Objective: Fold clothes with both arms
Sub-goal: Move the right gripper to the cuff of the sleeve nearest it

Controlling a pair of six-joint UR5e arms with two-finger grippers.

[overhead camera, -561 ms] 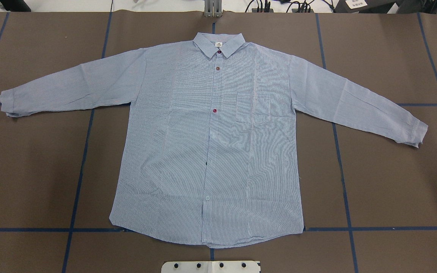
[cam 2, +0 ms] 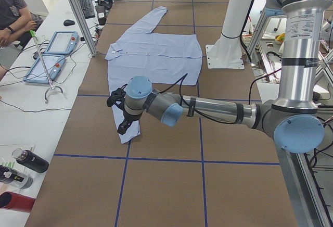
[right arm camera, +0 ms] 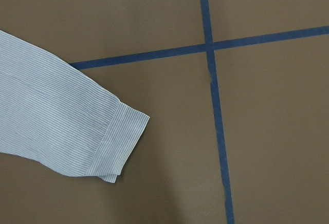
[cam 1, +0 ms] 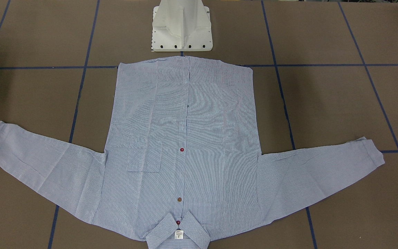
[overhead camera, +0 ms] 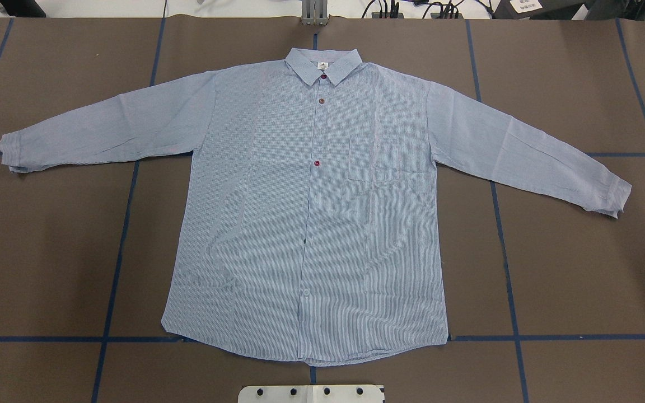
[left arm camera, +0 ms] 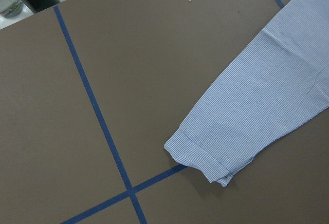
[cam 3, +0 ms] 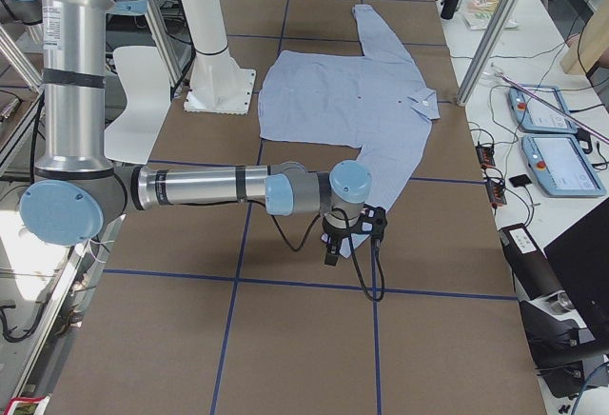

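Shirt [overhead camera: 311, 212]: flat, front up, mid-table [overhead camera: 580, 268], collar at 12 o'clock, sleeves toward 9 and 3. Left gripper [cam 2: 121, 123] above left cuff [left arm camera: 200, 157], right gripper [cam 3: 343, 242] above right cuff [right arm camera: 123, 142]; both wide open. Folding judged unstarted. Next: pinch both cuffs cleanly, carry sleeves inward.

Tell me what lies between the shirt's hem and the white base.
Only a narrow strip of bare table, crossed by a blue tape line, separates the shirt from the base, as the overhead view shows.

Overhead, front views oppose across shirt [overhead camera: 311, 224]; wrist cameras close above cuffs [left arm camera: 199, 157].
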